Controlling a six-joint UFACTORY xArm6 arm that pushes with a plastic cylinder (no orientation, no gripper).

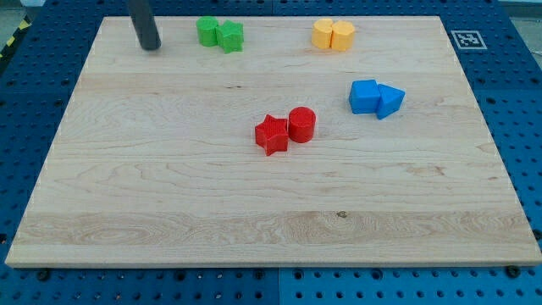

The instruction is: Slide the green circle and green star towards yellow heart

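Two green blocks [219,34] sit touching at upper left of the frame, our tip [151,47] just left of them; no hand, nothing grasped. Pushing right toward the yellow pair [333,35], we risk them splitting or sliding off the worktop [169,195] top edge.

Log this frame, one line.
my tip: left of green pair, apart | green circle touching green star | yellow heart: right, not reached

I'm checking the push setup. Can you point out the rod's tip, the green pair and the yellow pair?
My tip [151,47]: camera view, rod's lower end.
Green blocks [220,34]: camera view, where the pair meets.
Yellow blocks [333,35]: camera view, where the pair meets.
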